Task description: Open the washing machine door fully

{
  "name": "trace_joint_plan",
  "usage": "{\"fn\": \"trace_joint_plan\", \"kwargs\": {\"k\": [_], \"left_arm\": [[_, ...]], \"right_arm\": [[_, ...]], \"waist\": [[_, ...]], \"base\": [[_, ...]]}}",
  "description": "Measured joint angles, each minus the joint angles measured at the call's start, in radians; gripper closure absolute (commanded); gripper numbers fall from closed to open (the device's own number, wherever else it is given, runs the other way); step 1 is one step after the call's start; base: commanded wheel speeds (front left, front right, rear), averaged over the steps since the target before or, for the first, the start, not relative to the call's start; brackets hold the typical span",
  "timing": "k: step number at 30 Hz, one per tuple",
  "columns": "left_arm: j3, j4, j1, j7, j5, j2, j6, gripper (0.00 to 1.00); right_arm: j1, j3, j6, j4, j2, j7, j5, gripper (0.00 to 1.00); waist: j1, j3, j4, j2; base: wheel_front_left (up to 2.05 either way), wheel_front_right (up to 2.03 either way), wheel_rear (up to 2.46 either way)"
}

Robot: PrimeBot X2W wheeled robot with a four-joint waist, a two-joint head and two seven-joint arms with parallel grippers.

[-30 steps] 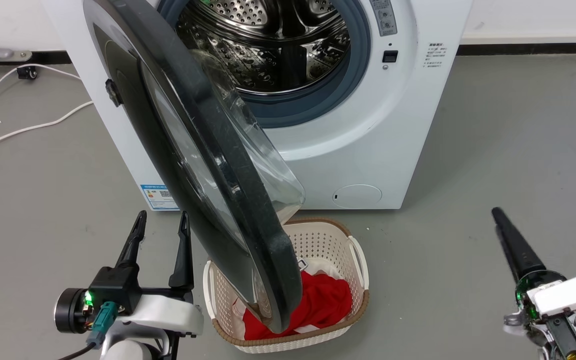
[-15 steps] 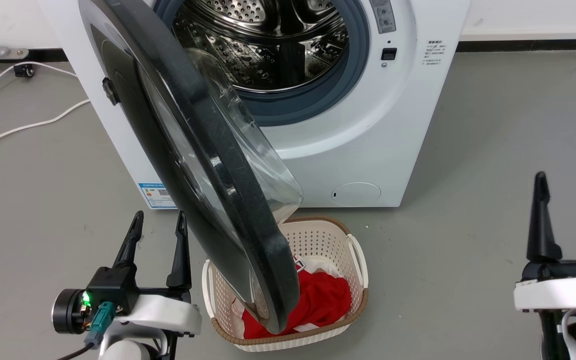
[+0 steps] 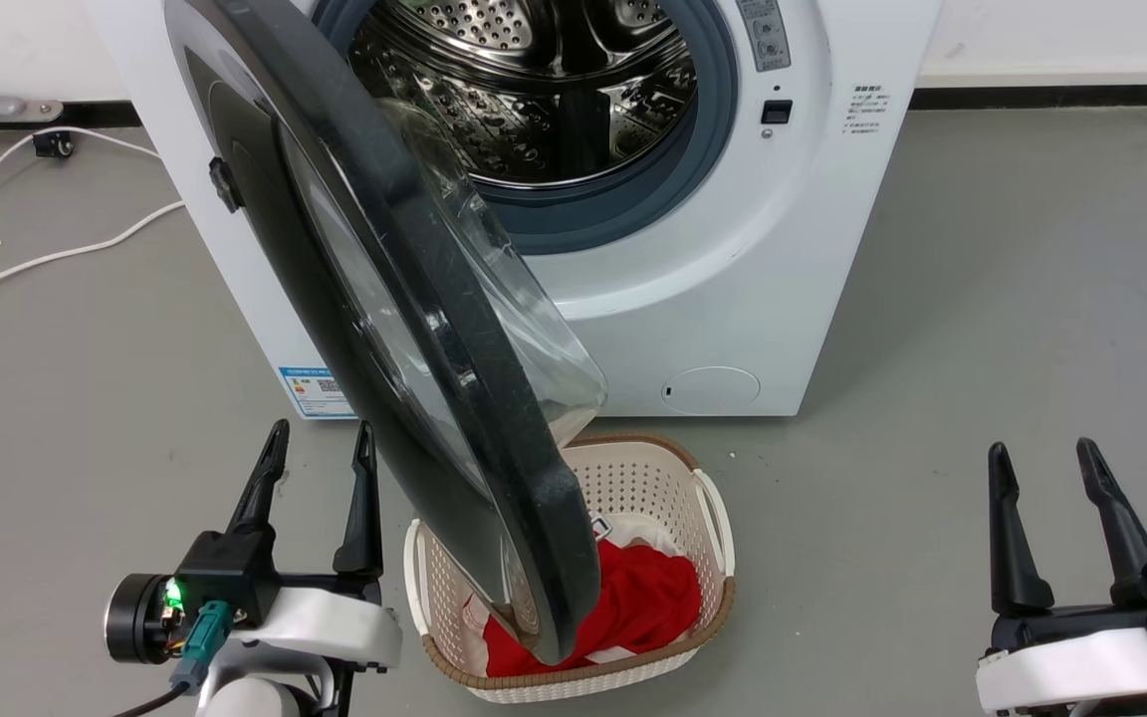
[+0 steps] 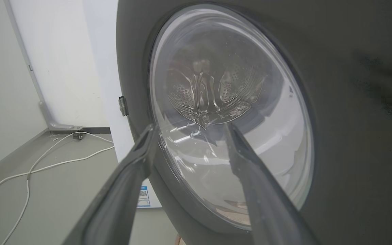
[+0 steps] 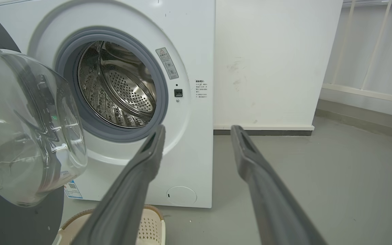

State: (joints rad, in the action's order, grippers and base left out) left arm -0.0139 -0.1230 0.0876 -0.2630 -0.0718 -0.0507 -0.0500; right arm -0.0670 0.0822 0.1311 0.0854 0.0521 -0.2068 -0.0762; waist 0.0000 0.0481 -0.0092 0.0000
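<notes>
The washing machine door [image 3: 414, 329] stands partly open, swung out on its hinge from the left side of the washing machine [image 3: 733, 299], with its glass bowl facing the steel drum [image 3: 554, 90] and its lower edge hanging above a white laundry basket [image 3: 718, 518] that holds a red cloth [image 3: 653, 597]. The left gripper [image 3: 324, 426] sits low, just beside the door's dark outer face, its two fingers spread apart and pointing at that face with nothing between them. Whether a finger touches the door cannot be told. The right gripper [image 3: 1041, 448] is well apart from the door, over bare grey floor [image 3: 982, 249] to the machine's right, fingers likewise spread wide and empty. A white cable [image 3: 36, 259] lies on the floor to the left.
</notes>
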Motion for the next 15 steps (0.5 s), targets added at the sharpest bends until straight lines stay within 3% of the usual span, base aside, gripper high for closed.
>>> {"fn": "trace_joint_plan", "kwargs": {"k": [12,13,14,15], "left_arm": [[-0.001,-0.003,0.000,0.000,0.000,0.000,-0.003,0.00],[-0.002,-0.002,0.000,0.000,0.000,0.000,-0.003,0.22],[-0.002,0.001,0.001,0.000,0.001,0.000,-0.003,1.00],[-0.002,0.001,0.001,0.000,0.003,0.000,-0.004,1.00]], "right_arm": [[0.010,-0.003,0.000,-0.044,0.000,-0.023,-0.020,0.00],[0.011,-0.003,0.000,-0.044,0.000,-0.026,-0.020,0.00],[0.012,-0.002,0.000,-0.045,0.000,-0.027,-0.020,0.00],[0.012,-0.001,0.000,-0.046,0.000,-0.030,-0.020,0.00]], "waist": [[0.0000,0.010,-0.004,0.0000],[0.0000,0.011,-0.005,0.0000],[0.0000,0.011,-0.005,0.0000],[0.0000,0.011,-0.005,0.0000]], "base": [[0.00,0.00,0.00],[0.00,0.00,0.00],[0.00,0.00,0.00],[0.00,0.00,0.00]]}}
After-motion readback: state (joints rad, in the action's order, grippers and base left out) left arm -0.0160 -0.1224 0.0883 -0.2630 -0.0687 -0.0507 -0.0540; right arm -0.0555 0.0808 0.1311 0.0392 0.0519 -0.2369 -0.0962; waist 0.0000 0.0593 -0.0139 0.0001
